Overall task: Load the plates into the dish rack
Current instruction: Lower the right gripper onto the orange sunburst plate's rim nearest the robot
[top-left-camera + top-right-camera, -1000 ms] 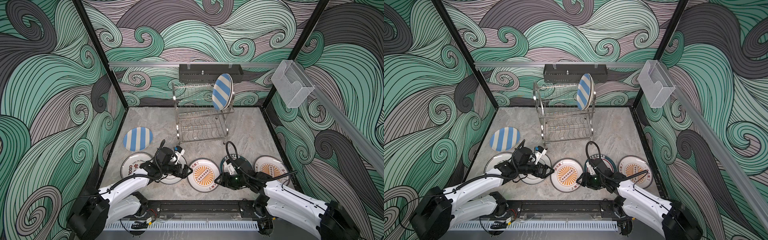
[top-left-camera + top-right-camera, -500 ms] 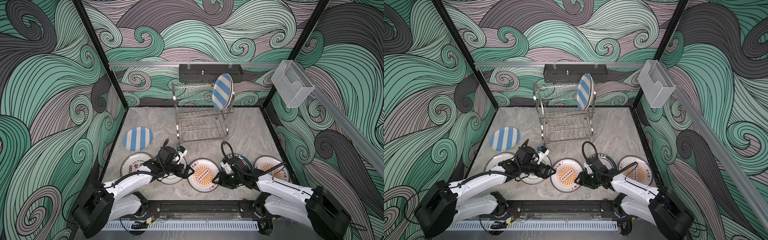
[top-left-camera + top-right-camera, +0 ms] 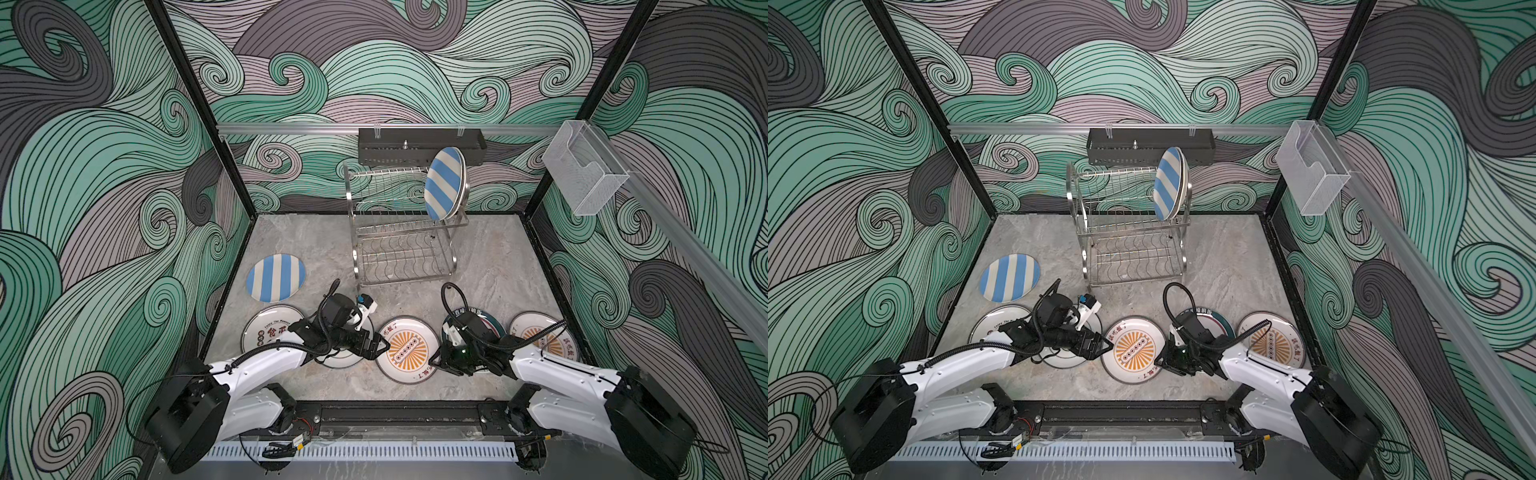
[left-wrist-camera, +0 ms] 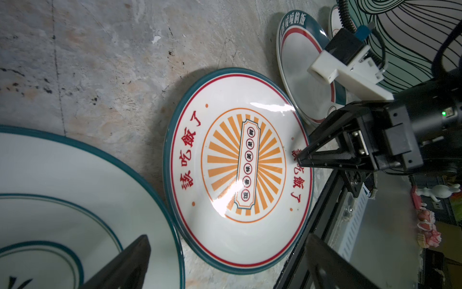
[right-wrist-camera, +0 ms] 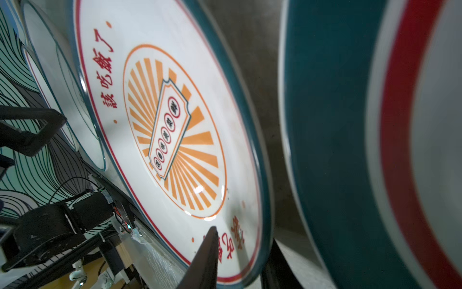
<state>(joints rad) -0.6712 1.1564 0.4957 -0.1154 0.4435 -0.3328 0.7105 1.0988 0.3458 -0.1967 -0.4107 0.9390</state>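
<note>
Progress is slight: one blue-striped plate (image 3: 444, 185) stands on edge at the right end of the upper tier of the dish rack (image 3: 399, 257), and the lower tier holds nothing. Six plates lie flat on the surface (image 3: 490, 266) in front of it: a second striped plate (image 3: 276, 277), a white plate (image 3: 262, 328), a green-ringed plate (image 4: 62, 200) under the left arm, a middle sunburst plate (image 3: 407, 349), a dark-green-rimmed plate (image 4: 297, 57) and another sunburst plate (image 3: 552, 351).

The right jaws are narrowed on the middle sunburst plate's rim, one above and one below, so its loading seems only just begun. The left jaws stand wide beside its opposite edge, holding nothing.

Red characters 該吃飯了 run along both sides of that plate; the small ringed ones in its centre cannot be read with certainty. White lettering on the dark-green rim ends in 的饭. The white plate bears a large red character that looks like 食.
</note>
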